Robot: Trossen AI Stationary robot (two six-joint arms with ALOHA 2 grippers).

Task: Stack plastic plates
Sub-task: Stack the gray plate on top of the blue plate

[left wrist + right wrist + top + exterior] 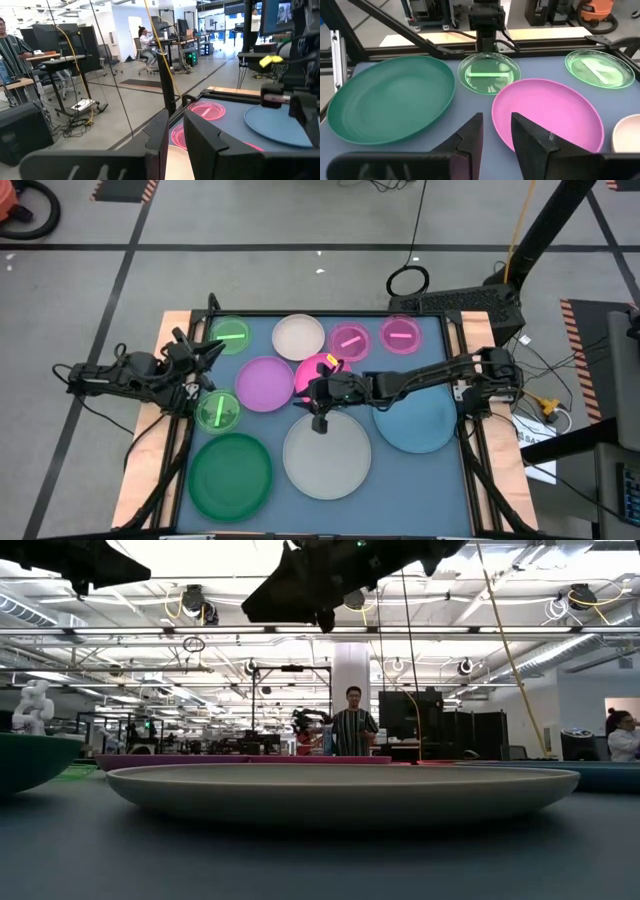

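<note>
Nothing stacked yet: plates lie singly across the blue table (450, 480). Near row: large dark green plate (231, 474), large white plate (327, 455), large blue plate (418, 420). Middle: purple plate (264, 384), hot pink plate (312, 367) partly under the right arm. Far row: small white plate (299, 337), two translucent pink plates (400, 336), one translucent green plate (229, 335); a second green sits at (217, 411).

Right gripper (318, 418) hovers over the large white plate's far rim, fingers (470, 137) slightly parted, empty. Left gripper (210, 366) waits at the table's left edge between the two green plates, fingers (159, 137) nearly together, empty.
</note>
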